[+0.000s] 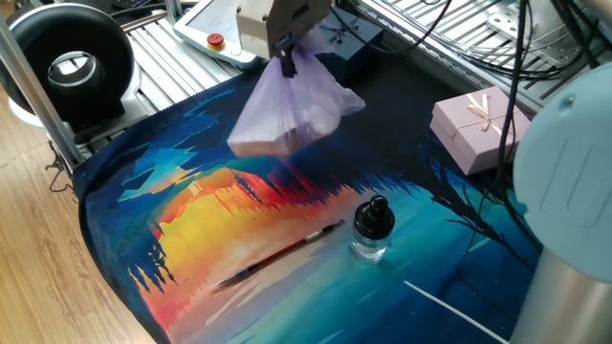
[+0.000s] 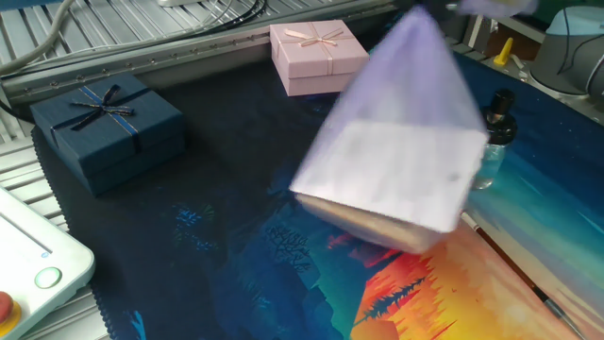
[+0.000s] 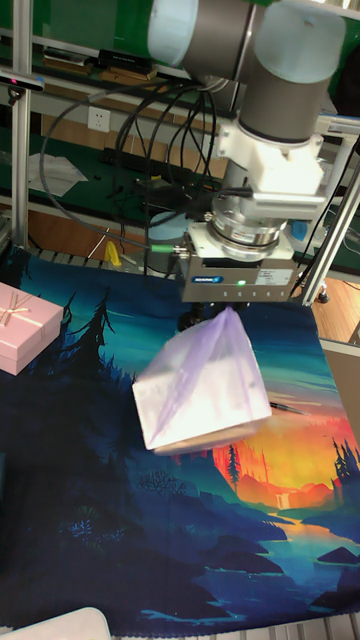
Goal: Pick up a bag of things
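The hand (image 3: 232, 303) gripped the knotted top of the bag of things (image 3: 203, 388), which hung tilted above the worktop (image 3: 90, 500).

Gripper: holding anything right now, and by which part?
Yes. The gripper holds the plastic bag by its gathered top; the bag hangs tilted, clear of the painted cloth, with a whitish block inside.

Bag of things (image 1: 287, 110) held up off the table, hanging tilted.
Thin translucent pale-lilac plastic, drawn to a peak at the top where it is gripped by the tool (image 3: 232, 308); sides stretched into a tent shape. A whitish rectangular block is seen inside at the bottom, slanted, one end lower. Clear of the painted cloth in all views; blurred in the other fixed view (image 2: 396, 156).
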`<state>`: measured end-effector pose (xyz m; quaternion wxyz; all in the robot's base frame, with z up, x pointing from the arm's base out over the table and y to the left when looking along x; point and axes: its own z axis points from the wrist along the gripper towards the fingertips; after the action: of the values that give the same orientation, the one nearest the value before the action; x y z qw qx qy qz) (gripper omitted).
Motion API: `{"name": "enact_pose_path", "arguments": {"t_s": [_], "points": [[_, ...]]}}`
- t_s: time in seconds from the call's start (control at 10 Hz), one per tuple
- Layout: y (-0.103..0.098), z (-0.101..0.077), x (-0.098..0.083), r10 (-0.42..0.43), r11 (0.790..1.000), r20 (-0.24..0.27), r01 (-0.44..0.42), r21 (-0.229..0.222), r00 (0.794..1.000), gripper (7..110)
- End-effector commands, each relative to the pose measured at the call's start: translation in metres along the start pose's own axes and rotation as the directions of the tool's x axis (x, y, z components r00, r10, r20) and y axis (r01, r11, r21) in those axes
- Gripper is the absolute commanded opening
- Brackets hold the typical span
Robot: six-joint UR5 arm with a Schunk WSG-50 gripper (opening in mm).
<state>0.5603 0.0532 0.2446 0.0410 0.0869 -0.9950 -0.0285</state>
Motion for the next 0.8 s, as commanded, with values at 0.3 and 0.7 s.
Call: {"name": "enact_pose_path", "arguments": {"t_s": [0.3,0.7], "points": [[-0.025,-0.004,-0.01,0.115,0.993,0.066,-0.114,-0.024,0.991,7],[-0.028,-0.006,-0.004,0.136,0.99,0.067,-0.134,-0.039,0.988,7]]}}
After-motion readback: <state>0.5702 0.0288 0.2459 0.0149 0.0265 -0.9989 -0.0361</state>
